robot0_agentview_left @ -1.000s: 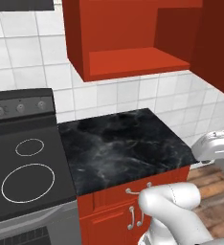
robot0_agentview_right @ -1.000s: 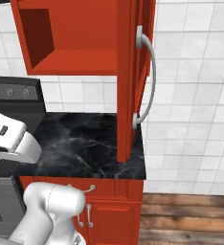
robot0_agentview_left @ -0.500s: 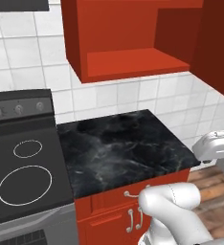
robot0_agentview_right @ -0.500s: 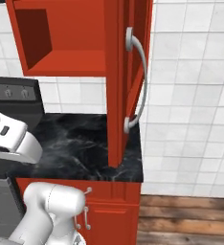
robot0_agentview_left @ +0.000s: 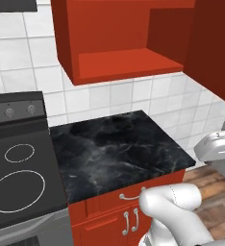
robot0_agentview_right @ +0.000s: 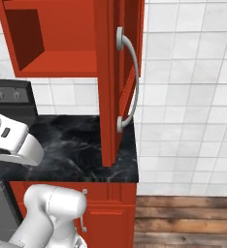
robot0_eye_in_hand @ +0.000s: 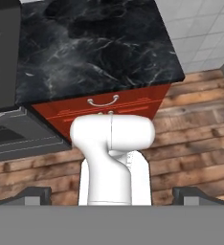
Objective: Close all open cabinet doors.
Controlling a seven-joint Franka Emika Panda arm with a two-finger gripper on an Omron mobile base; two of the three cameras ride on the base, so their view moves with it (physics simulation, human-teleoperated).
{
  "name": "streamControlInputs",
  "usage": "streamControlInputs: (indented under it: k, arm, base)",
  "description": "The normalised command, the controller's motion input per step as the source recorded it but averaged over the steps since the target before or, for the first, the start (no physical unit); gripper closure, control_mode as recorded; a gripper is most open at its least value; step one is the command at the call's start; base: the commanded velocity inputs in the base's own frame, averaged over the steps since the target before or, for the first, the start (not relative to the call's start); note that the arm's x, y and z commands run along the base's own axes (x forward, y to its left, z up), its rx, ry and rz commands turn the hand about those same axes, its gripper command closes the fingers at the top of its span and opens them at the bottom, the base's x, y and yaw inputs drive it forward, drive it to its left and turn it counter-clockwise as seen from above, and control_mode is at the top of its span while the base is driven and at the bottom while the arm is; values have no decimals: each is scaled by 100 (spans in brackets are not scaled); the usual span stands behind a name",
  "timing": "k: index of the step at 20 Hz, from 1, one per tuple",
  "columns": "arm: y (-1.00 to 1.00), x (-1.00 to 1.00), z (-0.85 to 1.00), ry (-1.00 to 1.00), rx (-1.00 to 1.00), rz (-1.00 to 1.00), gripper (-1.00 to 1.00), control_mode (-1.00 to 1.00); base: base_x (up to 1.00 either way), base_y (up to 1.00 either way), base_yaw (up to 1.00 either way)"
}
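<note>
Right base view: tall glossy red cabinet door (robot0_agentview_right: 116,82) with curved silver handle has slid left in view along with the counter, still open; pincer (robot0_eye_in_hand: 112,194) state untellable.

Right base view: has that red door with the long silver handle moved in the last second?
The whole scene has slid left in both base views, counter and stove included, so the base carrying the cameras has shifted, not the things. The door slid along with them; I cannot tell any swing of its own. It stays open, edge-on, with nothing holding its handle.
</note>
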Motion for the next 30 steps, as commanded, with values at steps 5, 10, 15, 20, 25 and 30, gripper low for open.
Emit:
streamControlInputs:
  k: [5,10,15,20,25,30]
  arm:
    - [0,0,0,0,0,0,-100,100]
    - [0,0,0,0,0,0,-100,100]
    - [0,0,0,0,0,0,-100,100]
    - [0,0,0,0,0,0,-100,100]
    - [0,0,0,0,0,0,-100,-100]
    - [-6,-33,-3,-23,0,3,-100,-100]
  base:
    - [13,-6,-10]
    - [24,-7,-6]
    - [26,-1,0]
    - [1,0,0]
    - [0,0,0]
    - [0,0,0]
